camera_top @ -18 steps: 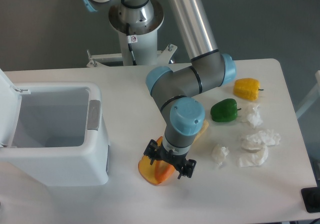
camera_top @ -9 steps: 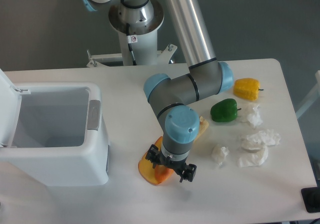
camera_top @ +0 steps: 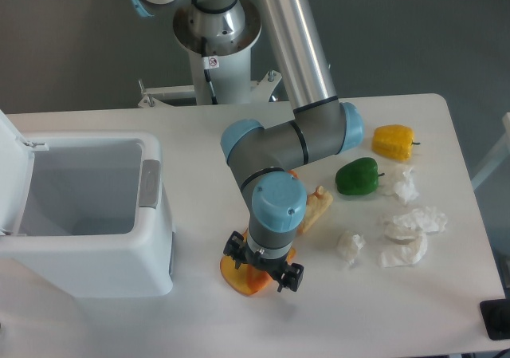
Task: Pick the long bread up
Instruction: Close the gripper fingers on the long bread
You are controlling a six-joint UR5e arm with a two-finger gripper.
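Note:
My gripper points straight down over the orange food near the table's front. Its black finger links stick out wide on both sides of the blue wrist, so it stands open. A strip of darker glossy orange shows just under it, between the links; this looks like the long bread, mostly hidden by the wrist. It lies on a flat orange-yellow slab. Whether the fingers touch the bread cannot be seen.
A white bin with its lid open stands at the left. A pale beige chunk lies right of the wrist. A green pepper, a yellow pepper and several crumpled white papers lie at the right.
The wrist and gripper have shifted left and a little toward the front edge, covering more of the orange food. Nothing else has moved.

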